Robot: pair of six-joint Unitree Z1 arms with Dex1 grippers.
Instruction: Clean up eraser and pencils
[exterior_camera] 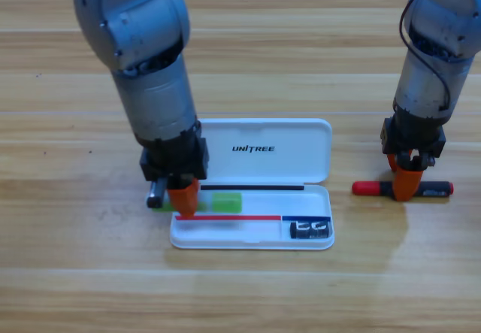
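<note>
Wooden table (pixel 68 288) ran in pale planks under both arms. Nearest the camera lay the white case (pixel 252 237), open, its tray toward the lower edge and its lid, printed UNITREE, folded back beyond it; a small black item (pixel 311 230) sat in the tray's right corner. The left gripper (pixel 185 198) pointed down at the tray's left end, orange tips over the rim. A green marker was held between those tips, above the tray's left part; its end also showed left of the jaws. To the right, well apart from the case, the pencil (pixel 367 189) lay flat on the table. The right gripper (pixel 406 186) stood over its middle, jaws astride the stick but not yet closed on it.
</note>
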